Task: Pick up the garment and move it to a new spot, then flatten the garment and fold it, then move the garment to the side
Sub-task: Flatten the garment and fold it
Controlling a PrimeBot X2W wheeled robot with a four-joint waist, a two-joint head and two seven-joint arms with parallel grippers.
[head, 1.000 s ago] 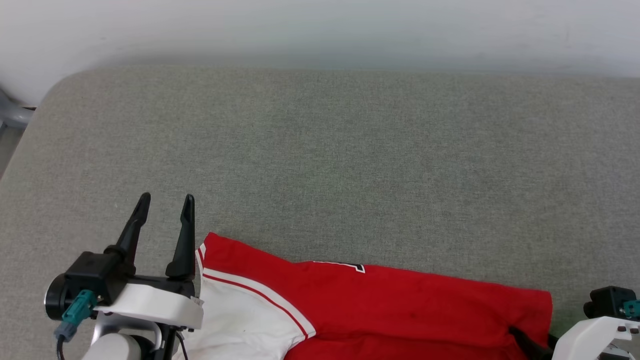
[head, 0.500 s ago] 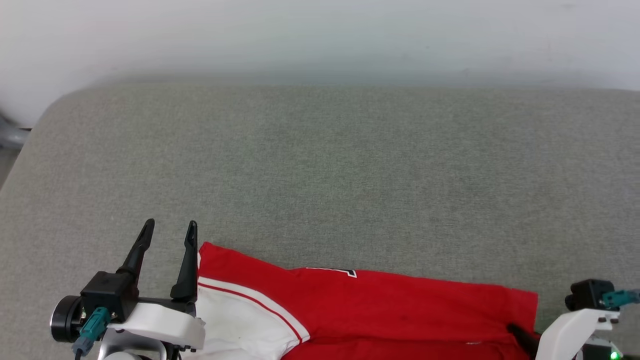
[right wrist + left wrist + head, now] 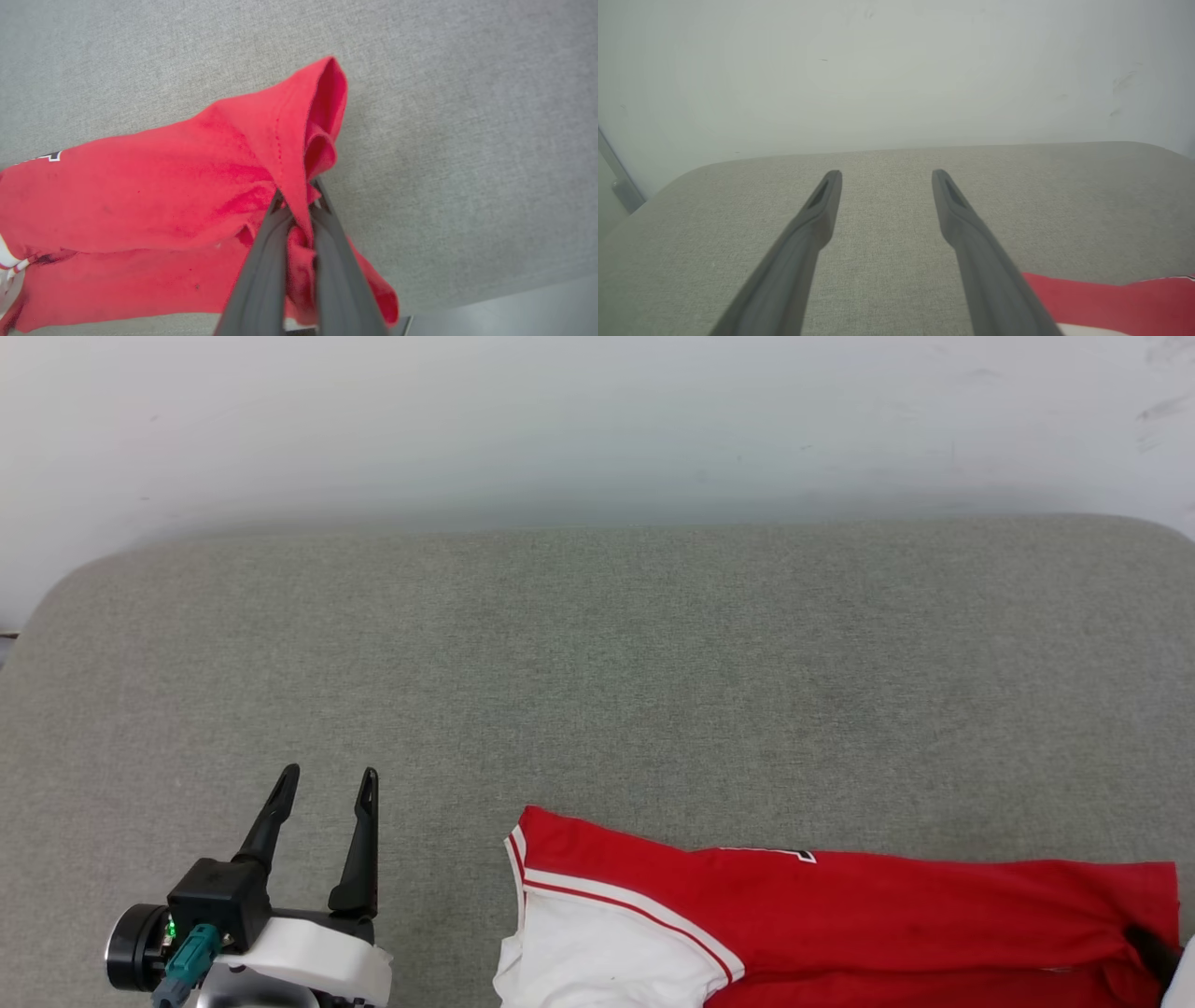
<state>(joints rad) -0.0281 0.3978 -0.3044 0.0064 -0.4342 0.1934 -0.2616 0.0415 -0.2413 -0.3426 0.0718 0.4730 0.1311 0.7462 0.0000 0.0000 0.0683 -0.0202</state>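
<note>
Since a second ago the garment (image 3: 840,924) lies farther right along the head view's bottom edge, well apart from our left gripper (image 3: 330,772), which is wide open and empty at lower left. Our right gripper (image 3: 299,196) is closed tight on its red hem at lower right. We should pull steadily to the right and keep that pinch firm, so trailing cloth drags evenly over the grey cushion (image 3: 597,663) beyond.

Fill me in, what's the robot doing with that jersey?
The right pincer is shut on a bunched red edge of the garment, which lies along the near side of the grey padded surface. The left pincer is open over bare padding to the garment's left, apart from it. It looks like a pull to the right.
</note>
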